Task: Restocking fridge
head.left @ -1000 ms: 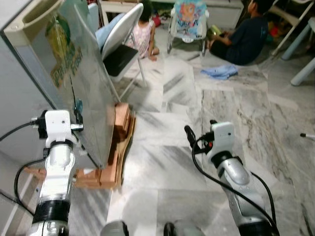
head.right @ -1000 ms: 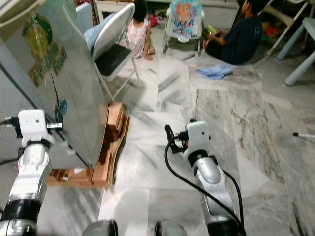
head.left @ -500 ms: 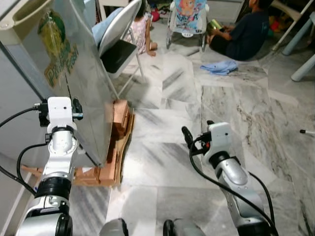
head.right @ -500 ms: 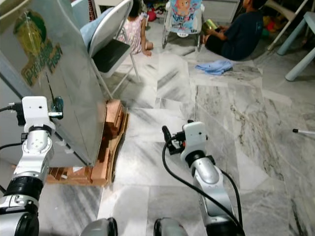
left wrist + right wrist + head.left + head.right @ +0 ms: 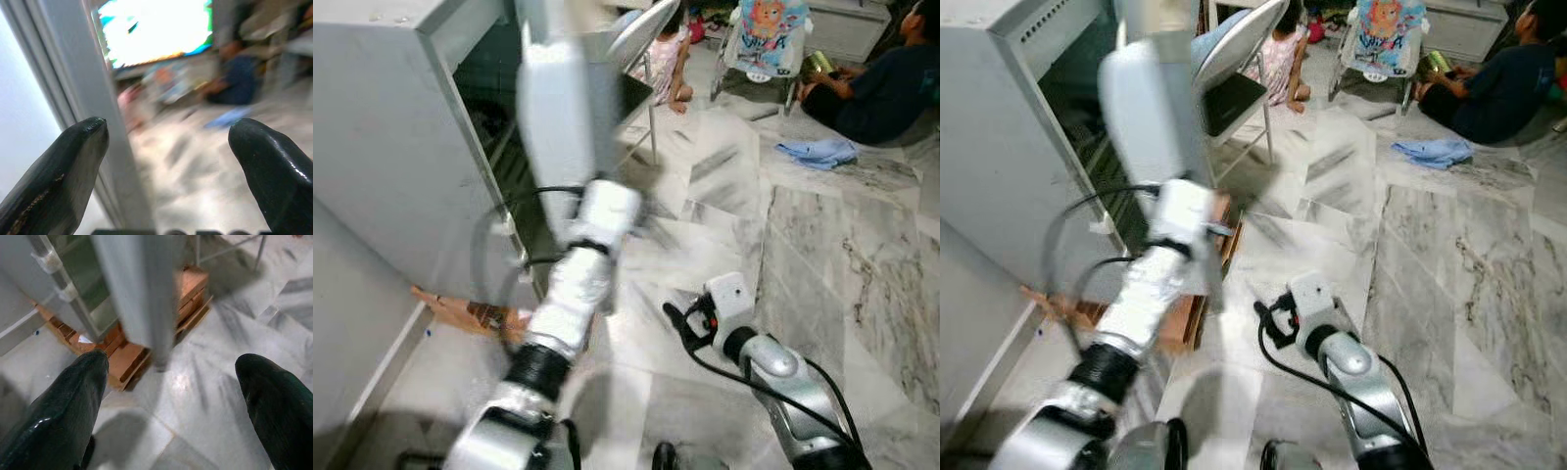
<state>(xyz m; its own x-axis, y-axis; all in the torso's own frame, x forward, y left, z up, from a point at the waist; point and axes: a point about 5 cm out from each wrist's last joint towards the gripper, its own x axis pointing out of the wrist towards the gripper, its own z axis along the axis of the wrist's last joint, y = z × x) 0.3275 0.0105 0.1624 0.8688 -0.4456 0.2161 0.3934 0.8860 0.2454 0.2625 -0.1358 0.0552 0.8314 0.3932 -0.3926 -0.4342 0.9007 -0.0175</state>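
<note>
Both pairs of black fingers stand wide apart with nothing between them. The right gripper [image 5: 677,323] hangs low over the marble floor [image 5: 803,245], its fingers [image 5: 58,401] spread and pointed toward the foot of the fridge door. The left gripper [image 5: 171,161] is raised against the door; its fingers [image 5: 63,161] are parted too, with the grey door edge running just beside one of them, and I cannot tell whether it touches. The left arm [image 5: 573,294] reaches up, blurred, to the fridge door [image 5: 563,108], which stands swung open edge-on.

Behind the door is the fridge [image 5: 401,147], a grey cabinet with its dark inside open. It sits on a base of bricks and wood [image 5: 146,352] that shows under the door's lower corner. Beyond it stands a folding chair [image 5: 1234,69]. Farther off, a blue cloth [image 5: 818,152] lies on the floor, a baby bouncer [image 5: 764,39] stands near it, and two people sit on the floor: one by the chair [image 5: 671,54], one in dark clothes [image 5: 881,83].
</note>
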